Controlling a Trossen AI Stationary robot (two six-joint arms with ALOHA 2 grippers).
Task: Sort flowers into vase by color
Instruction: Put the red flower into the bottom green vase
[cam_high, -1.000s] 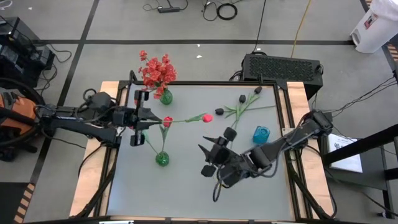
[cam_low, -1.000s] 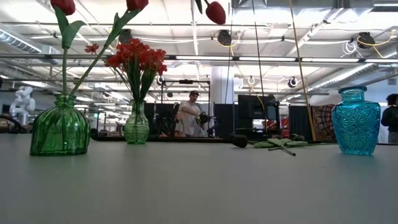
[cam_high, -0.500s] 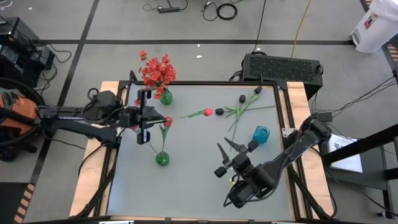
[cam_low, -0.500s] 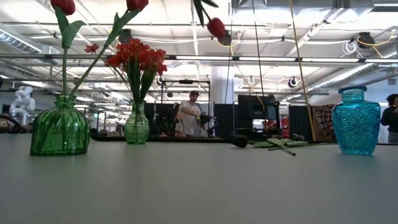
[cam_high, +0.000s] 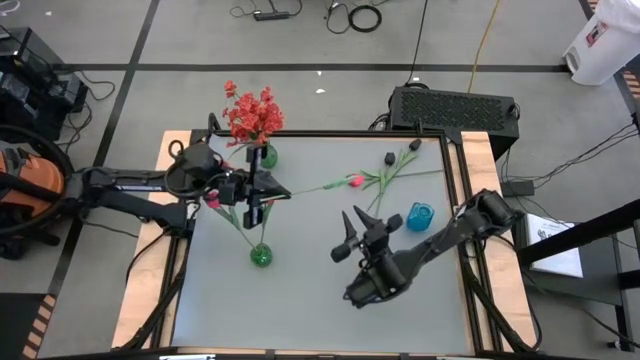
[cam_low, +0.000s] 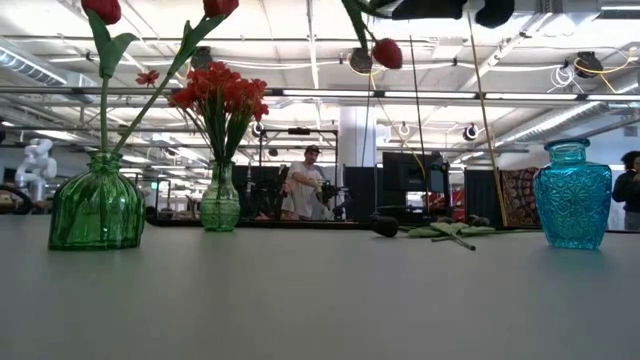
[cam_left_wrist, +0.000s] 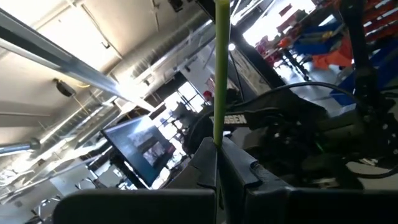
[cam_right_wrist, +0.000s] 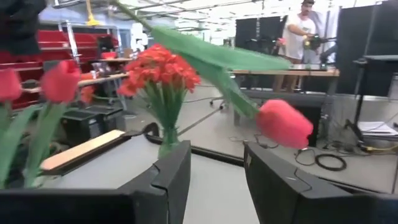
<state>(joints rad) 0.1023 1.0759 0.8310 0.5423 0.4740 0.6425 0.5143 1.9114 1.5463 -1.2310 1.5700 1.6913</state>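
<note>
Tulip (cam_high: 355, 181) stem clamped in my left gripper (cam_high: 262, 198), bud far out over table w/ long overhang, so it could swing & miss green vase (cam_high: 260, 256); right gripper (cam_high: 358, 226) half open, empty, nearby

From straight above, we take in the whole table (cam_high: 320, 290) and both arms. Our low view sits at tabletop height, looking level across to the far room. Our left wrist view looks along a green stem (cam_left_wrist: 219, 68), very close. Our right wrist view faces the far-left green vase (cam_right_wrist: 166, 144) with red sprays, which the overhead and low views share.
</note>
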